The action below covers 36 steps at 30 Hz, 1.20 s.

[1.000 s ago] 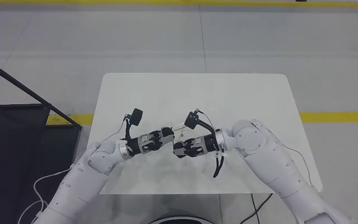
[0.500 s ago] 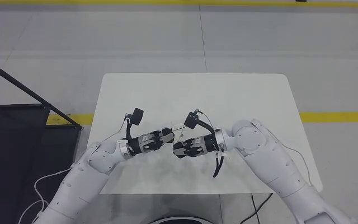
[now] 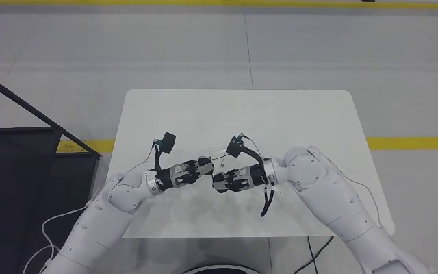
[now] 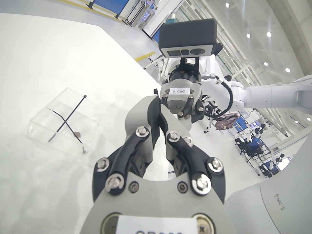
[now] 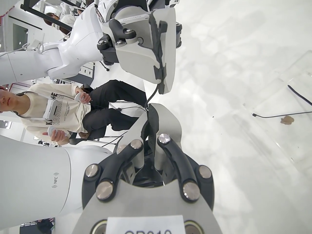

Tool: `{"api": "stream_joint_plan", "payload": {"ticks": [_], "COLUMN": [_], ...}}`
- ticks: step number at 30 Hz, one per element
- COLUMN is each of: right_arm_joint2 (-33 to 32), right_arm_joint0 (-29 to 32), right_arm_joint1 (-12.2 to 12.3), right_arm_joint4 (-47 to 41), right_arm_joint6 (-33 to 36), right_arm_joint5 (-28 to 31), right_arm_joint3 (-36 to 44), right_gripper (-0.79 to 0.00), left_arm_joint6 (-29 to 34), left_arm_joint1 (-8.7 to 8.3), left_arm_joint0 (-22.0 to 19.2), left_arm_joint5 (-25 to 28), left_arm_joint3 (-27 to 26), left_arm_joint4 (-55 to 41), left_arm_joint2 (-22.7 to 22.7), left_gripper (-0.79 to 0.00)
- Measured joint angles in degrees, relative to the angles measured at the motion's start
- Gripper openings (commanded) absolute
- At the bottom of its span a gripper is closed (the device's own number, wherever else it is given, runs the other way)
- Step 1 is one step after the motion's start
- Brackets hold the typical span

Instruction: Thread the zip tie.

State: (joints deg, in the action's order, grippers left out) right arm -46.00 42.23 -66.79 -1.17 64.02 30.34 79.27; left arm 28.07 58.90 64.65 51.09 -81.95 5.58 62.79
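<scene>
Labels: a white printed sticker [image 4: 177,91] sits on the base of the right gripper [image 5: 149,113], facing the left wrist camera.
Container: a clear tray [image 4: 47,105] stands on the white desk [image 3: 287,116], apart from both grippers.
Tray contents: two spare ties [image 4: 70,114], black and crossed over each other, with a small brown scrap [image 4: 77,134] just beside them.
Left gripper [image 4: 158,105]: clenched on the zip tie [image 5: 151,94], above the desk.
Right gripper: clenched on the other end, nearly tip to tip with the left.
Zip tie: thin and black, bridging the short gap between the two grippers.
</scene>
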Motion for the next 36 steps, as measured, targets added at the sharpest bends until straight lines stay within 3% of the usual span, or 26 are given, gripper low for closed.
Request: {"api": "stream_joint_plan", "payload": {"ticks": [1, 2, 3, 5, 7, 12, 23, 36], "right_arm_joint2": [0.0, 0.0, -0.1, -0.2, -0.5, -2.8, -7.8, -0.3], "right_arm_joint0": [0.0, 0.0, 0.0, 0.0, 0.0, 0.6, 0.3, -6.4], "right_arm_joint1": [0.0, 0.0, 0.0, 0.0, 0.1, 0.8, 2.3, -0.5], "right_arm_joint4": [0.0, -0.1, -0.1, -0.2, -0.2, -1.1, 2.2, 15.8], "right_arm_joint6": [0.0, 0.0, 0.0, -0.2, -0.3, 0.1, -0.8, -8.1], "right_arm_joint5": [0.0, -0.1, -0.2, -0.4, -0.5, -0.3, -7.6, -23.1], "right_arm_joint3": [0.0, 0.0, -0.1, -0.2, -0.1, 0.3, -1.3, -7.7], "right_gripper": [-0.754, -0.536, -0.434, -0.157, -0.102, -0.062, -0.089, -0.339], "left_arm_joint6": [0.0, -0.1, -0.1, -0.4, -0.8, -1.6, -3.1, -4.2], "left_arm_joint1": [0.01, 0.02, 0.03, 0.03, -0.03, -0.53, -1.68, -1.84], "left_arm_joint0": [0.0, 0.0, 0.0, 0.0, 0.1, 0.9, 5.0, 6.8], "left_arm_joint5": [0.0, 0.1, 0.1, 0.1, 0.2, 1.0, 4.0, 4.4], "left_arm_joint3": [0.0, 0.0, 0.0, 0.0, 0.1, 0.0, -2.2, -3.4], "left_arm_joint4": [0.1, 0.1, 0.2, 0.2, 0.4, 1.4, 4.9, 6.3], "left_arm_joint2": [0.0, 0.0, 0.1, 0.3, 1.0, 3.7, 9.1, 9.9], "left_gripper": [-0.785, -0.785, -0.785, -0.785, -0.785, -0.785, -0.785, -0.785]}}
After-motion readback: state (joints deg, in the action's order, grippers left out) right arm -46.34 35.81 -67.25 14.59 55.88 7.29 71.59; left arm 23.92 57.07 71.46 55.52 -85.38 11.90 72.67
